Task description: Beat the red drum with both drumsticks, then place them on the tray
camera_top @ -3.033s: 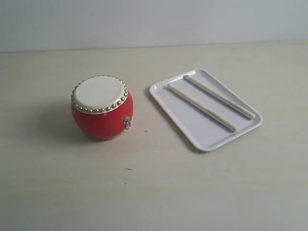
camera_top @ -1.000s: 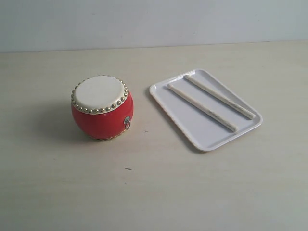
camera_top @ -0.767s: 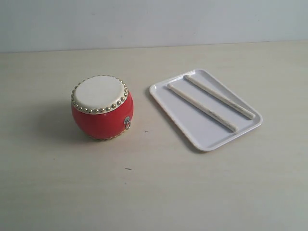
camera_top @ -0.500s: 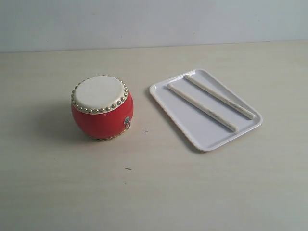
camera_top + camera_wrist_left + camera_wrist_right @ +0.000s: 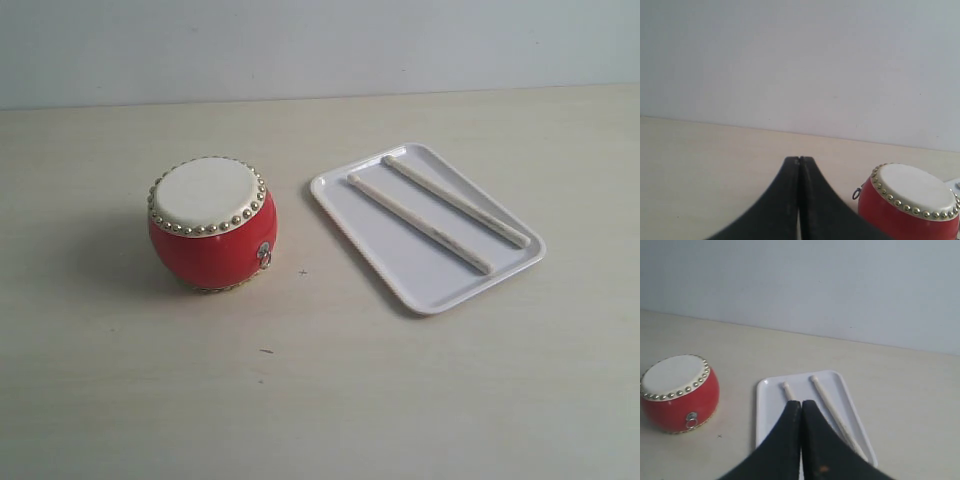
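The red drum (image 5: pixel 212 226) stands upright on the table, cream head up, ring on its side; it also shows in the left wrist view as the red drum (image 5: pixel 907 202) and in the right wrist view as the red drum (image 5: pixel 679 392). To its right lies the white tray (image 5: pixel 390 262) with both drumsticks on it, side by side: one drumstick (image 5: pixel 420 222) and the other drumstick (image 5: pixel 456 201). Neither arm appears in the exterior view. My left gripper (image 5: pixel 799 160) is shut and empty, off to the drum's side. My right gripper (image 5: pixel 801 403) is shut and empty, short of the tray (image 5: pixel 767 412), hiding part of one drumstick (image 5: pixel 787 390).
The pale wooden table (image 5: pixel 320 400) runs back to a plain light wall (image 5: pixel 320 40). A few small dark specks (image 5: pixel 265 351) mark the table in front of the drum.
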Tool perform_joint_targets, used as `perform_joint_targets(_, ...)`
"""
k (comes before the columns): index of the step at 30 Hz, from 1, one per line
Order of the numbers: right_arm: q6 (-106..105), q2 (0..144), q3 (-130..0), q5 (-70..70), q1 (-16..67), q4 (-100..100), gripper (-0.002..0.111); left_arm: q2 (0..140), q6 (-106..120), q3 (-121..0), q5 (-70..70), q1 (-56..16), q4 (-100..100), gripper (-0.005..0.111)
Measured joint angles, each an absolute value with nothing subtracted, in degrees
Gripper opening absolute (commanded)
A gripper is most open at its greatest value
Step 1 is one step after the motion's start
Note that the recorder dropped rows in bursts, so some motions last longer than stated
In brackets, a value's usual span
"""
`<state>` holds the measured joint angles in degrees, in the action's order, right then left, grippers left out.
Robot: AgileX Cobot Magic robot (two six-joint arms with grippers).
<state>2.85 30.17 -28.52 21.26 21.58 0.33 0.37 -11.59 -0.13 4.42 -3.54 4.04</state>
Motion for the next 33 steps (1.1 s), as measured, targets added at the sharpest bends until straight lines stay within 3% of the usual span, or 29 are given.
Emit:
perform_joint_targets(9, 2.88, 26.48, -28.52, 21.26, 11.09, 0.33, 0.0, 0.37, -11.59, -0.13, 4.42, -3.54, 4.04, 0.0)
perform_joint_targets(18, 0.0, 17.14, -27.68, 18.34, 9.54, -3.95, 0.0, 0.37, -11.59, -0.13, 4.42, -3.54, 4.04, 0.0)
perform_joint_targets(28, -0.38, 5.03, -9.46, -6.71, 7.99, -0.4, 0.0, 0.37, -11.59, -0.13, 4.42, -3.54, 4.04, 0.0)
perform_joint_targets(33, 0.0, 0.49, -1.39, -7.75, 3.25, 1.65, 0.0, 0.37, -11.59, -0.13, 4.42, -3.54, 4.04, 0.0)
